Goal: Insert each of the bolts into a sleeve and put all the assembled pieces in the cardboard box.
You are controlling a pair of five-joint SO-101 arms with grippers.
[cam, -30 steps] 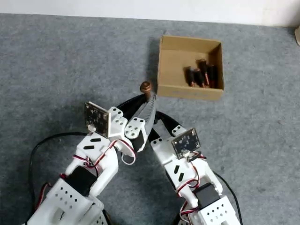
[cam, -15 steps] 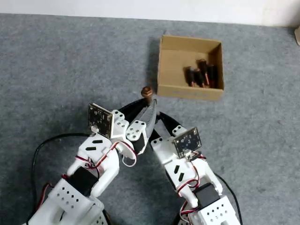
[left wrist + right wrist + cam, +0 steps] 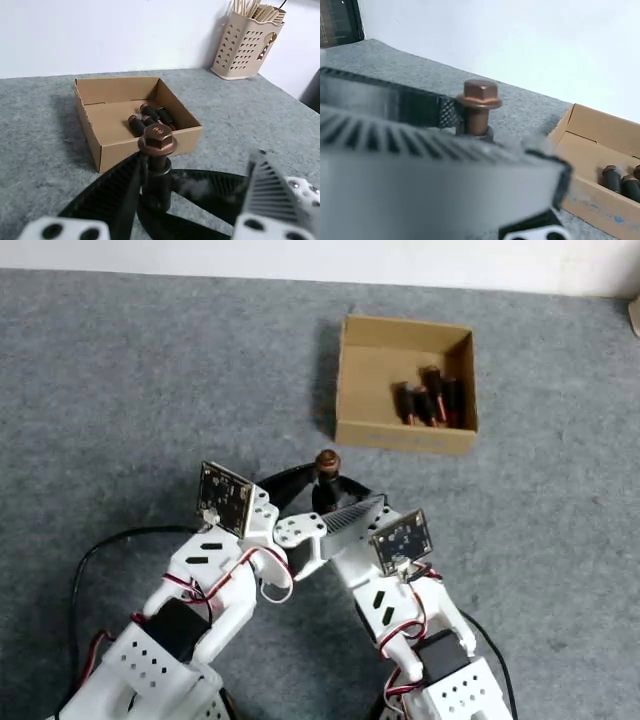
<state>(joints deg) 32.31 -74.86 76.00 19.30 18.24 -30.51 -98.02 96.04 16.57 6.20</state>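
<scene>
- Surface: grey carpeted table (image 3: pixel 120 370) against a white wall; a beige perforated holder (image 3: pixel 247 45) stands in the far corner.
- Cardboard box (image 3: pixel 400 435): well beyond the arms, with several assembled pieces (image 3: pixel 430 402) lying in its right half.
- Change: over the last second the bolt (image 3: pixel 326 460) has come back from the box's near-left corner toward the arms, and the left gripper (image 3: pixel 199 160) has swung open.
- Meaning: the bolt now stands upright in the sleeve (image 3: pixel 157 187) with its copper head proud. Insertion appears done, leaving only transfer to the box.
- Left arm: reaches forward and inward, with its jaws wide apart. One ribbed finger (image 3: pixel 120 192) lies against the bolt shank — the other stands well clear.
- Right arm: angled inward from the opposite side. The right gripper (image 3: pixel 338 490) appears clamped on the sleeve, its black fingers closing round the base.
</scene>
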